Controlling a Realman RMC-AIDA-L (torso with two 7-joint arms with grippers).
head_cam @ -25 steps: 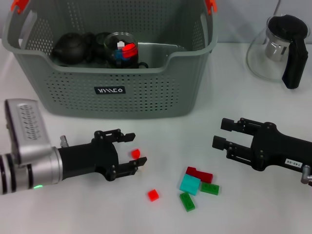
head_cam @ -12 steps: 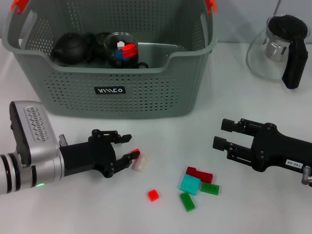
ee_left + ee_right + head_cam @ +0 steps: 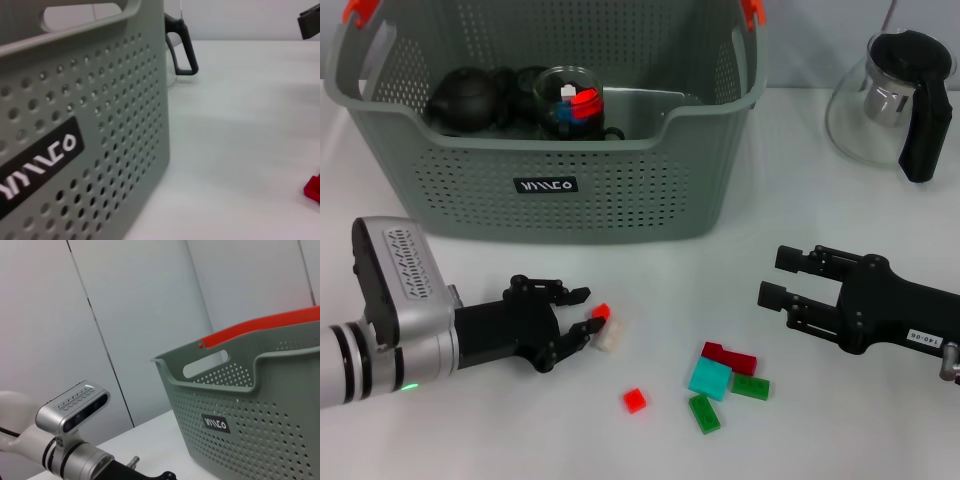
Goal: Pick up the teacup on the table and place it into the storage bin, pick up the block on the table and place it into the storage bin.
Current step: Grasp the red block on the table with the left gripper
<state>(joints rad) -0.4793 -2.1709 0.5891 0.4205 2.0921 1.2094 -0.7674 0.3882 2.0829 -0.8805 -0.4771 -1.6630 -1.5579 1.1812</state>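
You can't see the whole storage bin (image 3: pixel 620 190): the head view's top edge cuts its far wall and both orange handle tips, and its near wall hides the lower parts of the dark teapots (image 3: pixel 470 98) and glass cup (image 3: pixel 570 100) inside. The glass teapot (image 3: pixel 895 100) is just inside the right edge. The left gripper (image 3: pixel 582 318) partly covers the small red block (image 3: pixel 606 330), so contact is unclear. In the left wrist view, a red block (image 3: pixel 313 187) is clipped by the frame.

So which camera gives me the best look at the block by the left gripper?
Head view: the small red block sits at the left gripper's fingertips, partly hidden by them. Neither wrist view shows it.
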